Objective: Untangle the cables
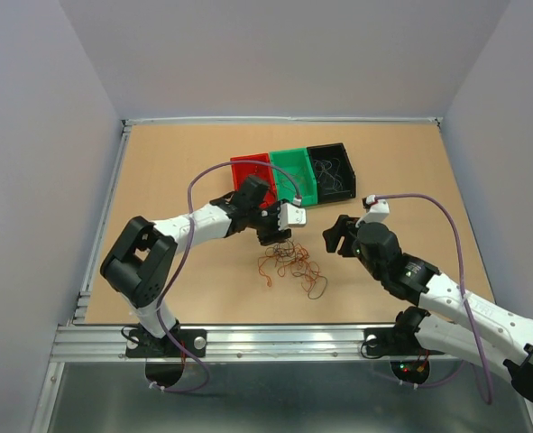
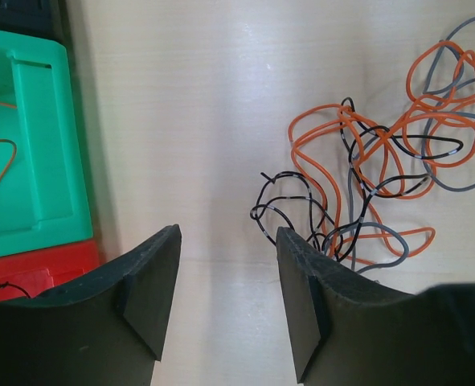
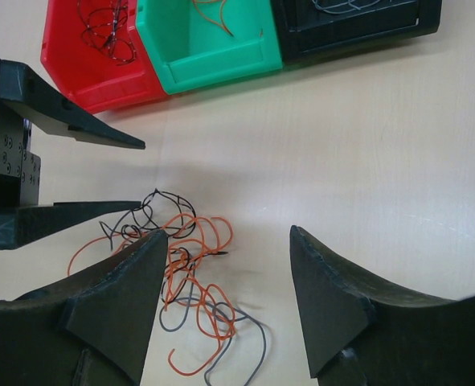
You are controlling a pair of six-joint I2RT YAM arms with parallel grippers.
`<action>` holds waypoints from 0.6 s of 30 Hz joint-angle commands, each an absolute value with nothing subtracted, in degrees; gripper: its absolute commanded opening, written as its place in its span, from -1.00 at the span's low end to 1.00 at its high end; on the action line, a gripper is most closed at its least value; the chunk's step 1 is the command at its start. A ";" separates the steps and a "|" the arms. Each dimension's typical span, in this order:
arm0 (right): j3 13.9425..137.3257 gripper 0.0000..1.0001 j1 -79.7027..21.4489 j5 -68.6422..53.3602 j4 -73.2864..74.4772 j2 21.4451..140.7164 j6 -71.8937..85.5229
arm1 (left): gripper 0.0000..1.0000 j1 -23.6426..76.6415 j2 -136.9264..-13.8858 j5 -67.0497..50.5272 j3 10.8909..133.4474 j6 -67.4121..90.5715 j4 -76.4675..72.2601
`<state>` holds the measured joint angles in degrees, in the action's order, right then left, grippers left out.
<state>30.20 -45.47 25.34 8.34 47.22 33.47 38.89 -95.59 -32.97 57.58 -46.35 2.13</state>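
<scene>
When teasing apart the cables [image 1: 290, 264], best to go after one strand and not the whole clump. Loose knot of orange, black and grey curls, flat on the tabletop [image 1: 176, 162] between the two arms, near the red bin [image 3: 84, 80], green bin [image 3: 213, 64] and black bin [image 3: 358, 32] but touching none of them. A few wires already in each bin, so presumably sorting by colour.

Easiest target by the look of it: the black strand [image 2: 285, 178] poking out of the edge nearest the bins, clear of most of the orange loops. Worth nudging the left claw [image 2: 225, 293] sideways a touch to get that strand into the gap, then pinching low by the tabletop and lifting slowly. Might pay to pin the other side of the knot with the right claw [image 3: 225, 297], to stop the rest riding up with it. Just a guess though. No hard yanking either, since that's likely to tighten the orange loops threaded through the black.

As for the claws: left one partly spread and gripping nothing, with only bare tabletop between the fingers [image 2: 301, 305]. Black strand just beside one finger, can't tell whether actually touching. Right one spread too, nothing in it, hanging over the far side of the knot. Hiding some orange curls behind one finger in its own camera, no contact showing.
</scene>
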 commanded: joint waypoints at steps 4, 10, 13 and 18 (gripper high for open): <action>28.92 0.36 -45.88 26.72 5.45 46.49 34.19 | 0.28 39.11 -91.94 -35.86 59.24 -48.07 4.39; 28.83 0.36 -45.79 26.63 5.45 46.93 34.28 | 0.38 38.94 -87.20 -33.84 55.47 -44.91 -2.27; 28.65 0.36 -45.79 26.72 5.19 46.93 34.19 | 0.40 38.85 -85.87 -34.71 55.02 -44.83 -2.38; 28.83 0.36 -45.79 26.54 5.19 47.02 34.10 | 0.40 39.28 -87.53 -35.77 56.42 -46.58 1.39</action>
<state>30.15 -45.47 25.34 8.32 47.24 33.47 38.89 -87.50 -34.11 55.53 -45.67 -0.36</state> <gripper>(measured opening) 0.677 0.701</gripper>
